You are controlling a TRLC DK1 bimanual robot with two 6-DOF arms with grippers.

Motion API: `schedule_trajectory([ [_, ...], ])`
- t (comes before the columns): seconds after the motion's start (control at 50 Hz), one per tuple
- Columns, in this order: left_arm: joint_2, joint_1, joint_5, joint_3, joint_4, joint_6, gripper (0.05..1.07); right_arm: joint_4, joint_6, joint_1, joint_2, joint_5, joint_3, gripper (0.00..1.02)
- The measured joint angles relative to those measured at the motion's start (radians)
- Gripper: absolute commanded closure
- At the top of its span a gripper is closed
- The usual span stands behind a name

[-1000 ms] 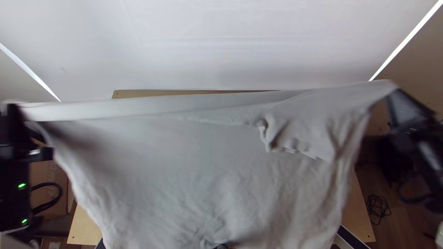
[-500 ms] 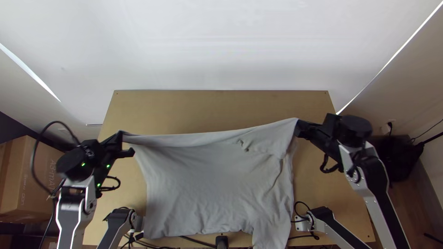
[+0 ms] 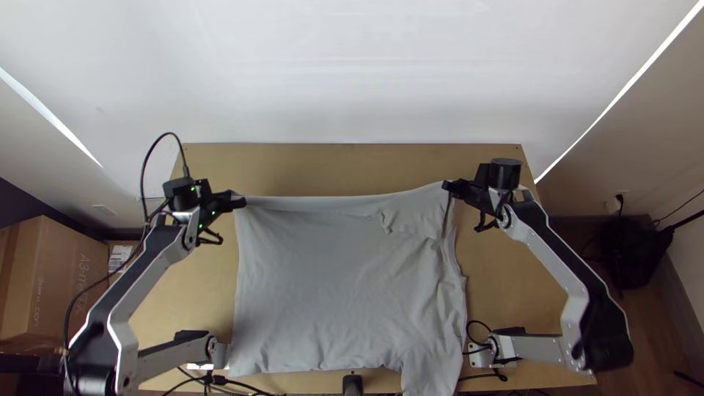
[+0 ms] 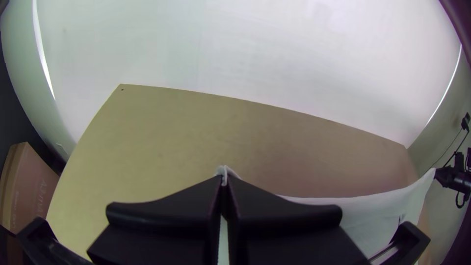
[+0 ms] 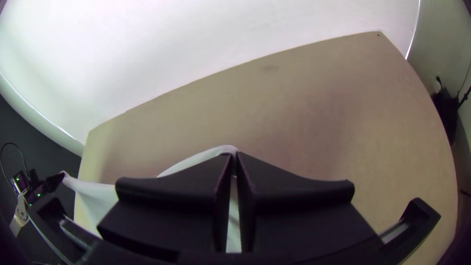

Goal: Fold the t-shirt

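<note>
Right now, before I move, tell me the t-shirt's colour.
The t-shirt is light grey; this shows best in the top view.

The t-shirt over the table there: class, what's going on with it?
Two robot arms are handling the grey t-shirt. The left gripper pinches one end of its far edge and the right gripper the other, drawing that edge nearly straight above the table. The body is spread broadly, rumpled near the right gripper's corner; it is not yet folded into shape.
</note>
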Motion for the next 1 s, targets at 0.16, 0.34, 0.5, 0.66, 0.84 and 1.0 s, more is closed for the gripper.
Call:
schedule_trajectory([
  [0.16,0.21,-0.005,0.008,0.146,0.027,-0.003,1.05,0.024,0.0,-0.033,0.185,-0.001,0.102,1.0],
  [0.34,0.418,-0.005,0.008,0.323,0.033,-0.003,1.05,0.043,-0.01,-0.054,0.356,-0.004,0.274,1.0],
  [0.5,0.591,-0.005,0.008,0.497,0.031,-0.003,1.05,0.047,-0.019,-0.056,0.5,-0.004,0.436,1.0],
  [0.66,0.738,-0.005,0.007,0.668,0.003,-0.003,1.05,0.044,-0.019,-0.057,0.626,-0.003,0.589,1.0],
  [0.84,0.874,-0.005,0.007,0.877,-0.084,-0.022,1.05,0.019,-0.018,-0.064,0.741,0.0,0.742,1.0],
  [1.0,0.952,-0.005,0.008,1.015,-0.151,-0.038,1.05,-0.032,-0.018,-0.072,0.806,0.0,0.857,1.0],
])
